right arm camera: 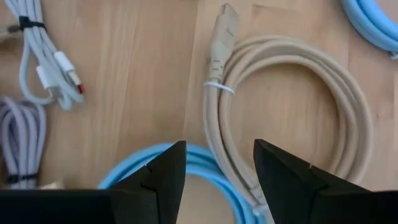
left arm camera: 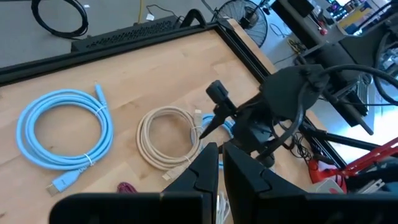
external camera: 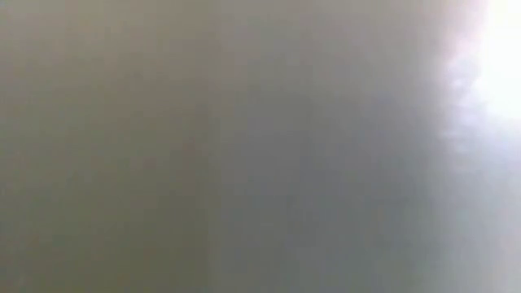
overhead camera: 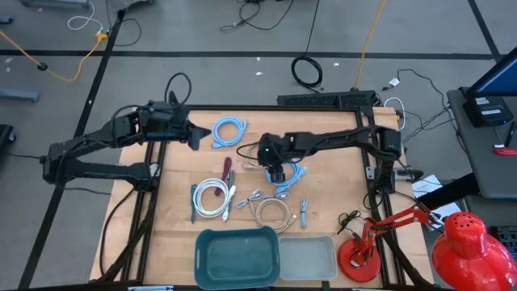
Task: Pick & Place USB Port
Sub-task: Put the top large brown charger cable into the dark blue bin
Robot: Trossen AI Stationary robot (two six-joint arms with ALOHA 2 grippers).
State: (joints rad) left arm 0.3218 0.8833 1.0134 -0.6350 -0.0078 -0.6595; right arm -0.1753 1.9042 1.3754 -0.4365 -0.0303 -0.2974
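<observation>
Two arms over the table [overhead camera: 331, 174], right gripper [right arm camera: 216, 163] released, hovering mid-frame above beige cable [right arm camera: 292, 112] and blue cable [right arm camera: 214, 171], left gripper [left arm camera: 219, 163] clenched upper left, holding nothing.

Two bins [overhead camera: 237, 257] sit side by side at the table's [overhead camera: 331, 214] lower edge; coiled cables [overhead camera: 213, 197] lie above them (one coil [overhead camera: 229, 131] at upper centre), lamp [overhead camera: 361, 255] lower right.
</observation>
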